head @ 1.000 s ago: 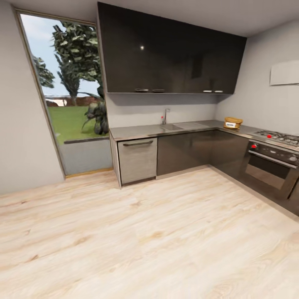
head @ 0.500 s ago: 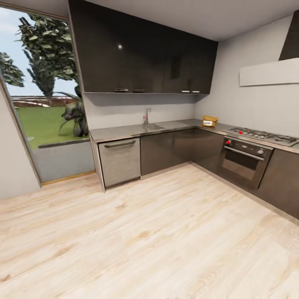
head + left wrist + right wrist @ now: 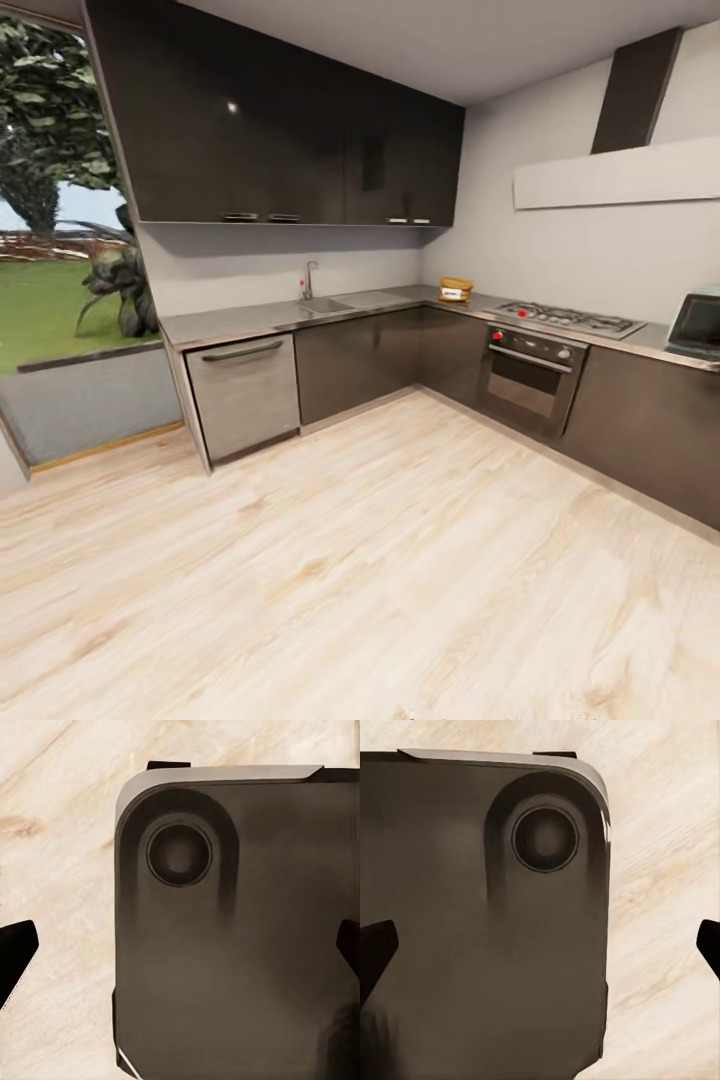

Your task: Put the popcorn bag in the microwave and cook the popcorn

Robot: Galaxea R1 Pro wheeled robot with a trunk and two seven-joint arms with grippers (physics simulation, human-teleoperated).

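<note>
Pale plank floor is filling the foreground, with the kitchen's L-shaped counter running along the far walls; going left to right, a garden window, a sink with tap, then the popcorn bag sitting in the counter's corner, the gas hob over the steel oven, and the microwave at the far right edge. The robot appears to be approaching — the bag is well apart from it. The left hand and right hand are pointing down over the robot's dark base; fingertips are showing at opposite frame edges, so both are looking wide open and empty. Doing this well means driving toward the corner, stopping squarely facing the bag — with the microwave in easy reach afterwards.
</note>
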